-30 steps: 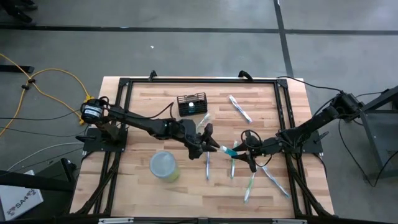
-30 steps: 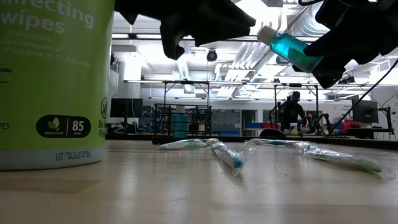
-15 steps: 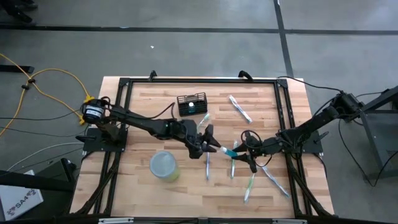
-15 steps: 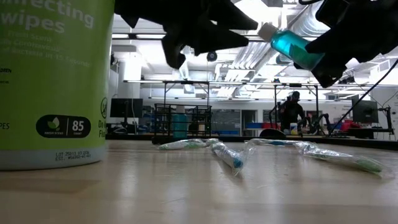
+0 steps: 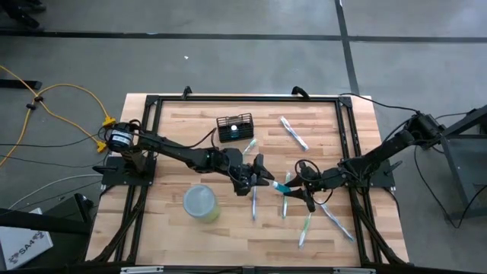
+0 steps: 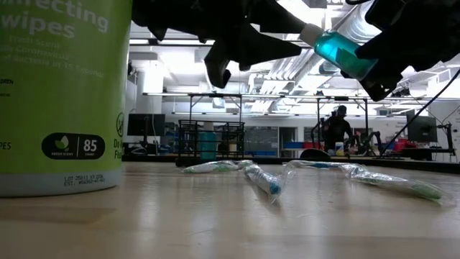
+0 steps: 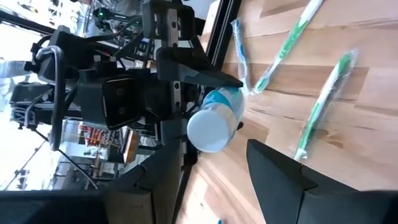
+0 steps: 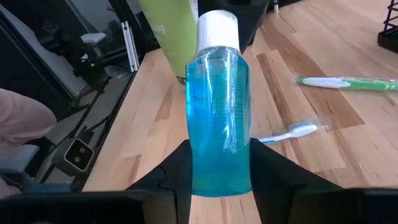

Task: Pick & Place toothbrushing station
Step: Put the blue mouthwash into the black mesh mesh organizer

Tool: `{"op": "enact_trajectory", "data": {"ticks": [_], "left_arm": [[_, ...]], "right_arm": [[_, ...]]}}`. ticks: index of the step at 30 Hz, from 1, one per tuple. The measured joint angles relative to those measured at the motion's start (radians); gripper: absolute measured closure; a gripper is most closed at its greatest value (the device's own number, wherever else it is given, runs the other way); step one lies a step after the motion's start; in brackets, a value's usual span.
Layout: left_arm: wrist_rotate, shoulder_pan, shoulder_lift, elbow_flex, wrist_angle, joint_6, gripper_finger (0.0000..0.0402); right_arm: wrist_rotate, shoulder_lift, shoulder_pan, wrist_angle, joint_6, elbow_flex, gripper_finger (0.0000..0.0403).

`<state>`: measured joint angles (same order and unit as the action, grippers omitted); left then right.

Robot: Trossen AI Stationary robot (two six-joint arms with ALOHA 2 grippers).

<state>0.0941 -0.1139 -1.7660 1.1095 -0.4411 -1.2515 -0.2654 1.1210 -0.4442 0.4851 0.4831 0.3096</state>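
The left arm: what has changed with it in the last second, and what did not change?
The left hand opened its fingers and moved toward the white cap of the blue bottle, without touching it. The right hand still holds this bottle above the table. The wrapped toothbrushes, the black mesh holder and the green wipes canister did not move.

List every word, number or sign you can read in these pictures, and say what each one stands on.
"wipes", with a cut-off word above ending "...nfecting": on the yellow-green wipes canister, low view.
"85", in a dark oval: same canister; the word beneath it and the other small print are too small to read.
"SA4", roughly: on a white box on the floor, high view; uncertain.
Blue bottle: its print is unreadable.
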Motion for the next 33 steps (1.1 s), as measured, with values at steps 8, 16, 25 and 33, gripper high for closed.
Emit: {"op": "enact_trajectory", "data": {"ticks": [8,16,25,33], "left_arm": [[0.015,0.000,0.000,0.000,-0.027,-0.006,0.0226],[0.101,0.000,0.000,0.000,-0.028,-0.005,0.0226],[0.167,0.008,0.000,0.000,-0.028,0.035,0.0226],[0.206,0.029,0.000,0.000,-0.032,0.072,0.0227]], "right_arm": [[0.005,0.000,0.000,-0.004,-0.005,0.000,0.0286],[0.006,0.000,0.000,-0.003,-0.008,0.000,0.0286],[0.006,0.000,0.000,0.005,-0.007,0.000,0.0286],[0.016,0.000,0.000,0.006,0.010,0.000,0.0287]]}}
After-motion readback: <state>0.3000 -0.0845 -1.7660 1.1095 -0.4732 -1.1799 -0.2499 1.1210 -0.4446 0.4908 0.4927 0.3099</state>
